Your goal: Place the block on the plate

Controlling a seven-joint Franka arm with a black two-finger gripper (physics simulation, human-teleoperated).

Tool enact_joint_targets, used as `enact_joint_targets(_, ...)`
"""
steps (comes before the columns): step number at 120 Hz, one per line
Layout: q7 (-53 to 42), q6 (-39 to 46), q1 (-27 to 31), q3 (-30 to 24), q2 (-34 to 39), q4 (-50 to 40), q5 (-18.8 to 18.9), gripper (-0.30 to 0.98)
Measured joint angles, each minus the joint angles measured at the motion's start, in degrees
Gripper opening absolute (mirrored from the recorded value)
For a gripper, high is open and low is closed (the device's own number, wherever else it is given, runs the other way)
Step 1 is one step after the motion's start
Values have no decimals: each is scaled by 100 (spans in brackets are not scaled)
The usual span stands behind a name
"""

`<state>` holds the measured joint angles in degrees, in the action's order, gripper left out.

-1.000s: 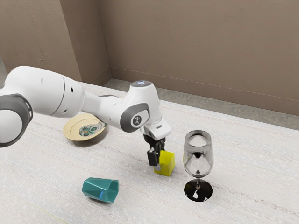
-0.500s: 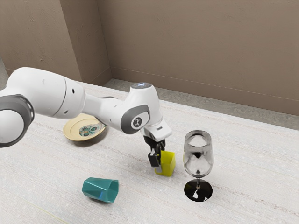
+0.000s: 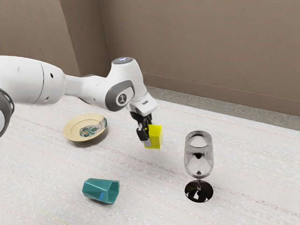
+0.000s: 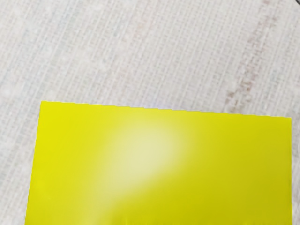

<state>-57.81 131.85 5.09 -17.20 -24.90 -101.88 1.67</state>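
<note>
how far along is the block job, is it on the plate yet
Done: the yellow block is gripped in the pincer and has shifted away from its earlier spot beside the wineglass, apparently lifted. In hand: carrying it. Left: it's still short of the cream plate, so it needs to travel there, be lowered and released.

Exterior view: arm (image 3: 28, 79) cropped at the left edge. Fingers (image 3: 142, 136) hide part of the block (image 3: 155, 137). Motif on the plate (image 3: 70, 128): too small to read. Blue patch on teal cup (image 3: 95, 188): nature indeterminate. Wrist view: block cropped at lower edge; dark fragment (image 4: 298, 1) clipped at a corner, unidentified.
</note>
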Motion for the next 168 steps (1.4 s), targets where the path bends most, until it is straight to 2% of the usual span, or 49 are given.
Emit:
enact_joint_targets(36,-142,-782,179,1089,183,655,-95,43)
enact_joint_targets(100,-1145,-1521,245,3017,122,781,-1071,42)
enact_joint_targets(129,-1585,-1665,245,3110,-416,1133,-1320,42)
enact_joint_targets(168,-1949,-2057,515,2937,-1072,2050,-1379,43)
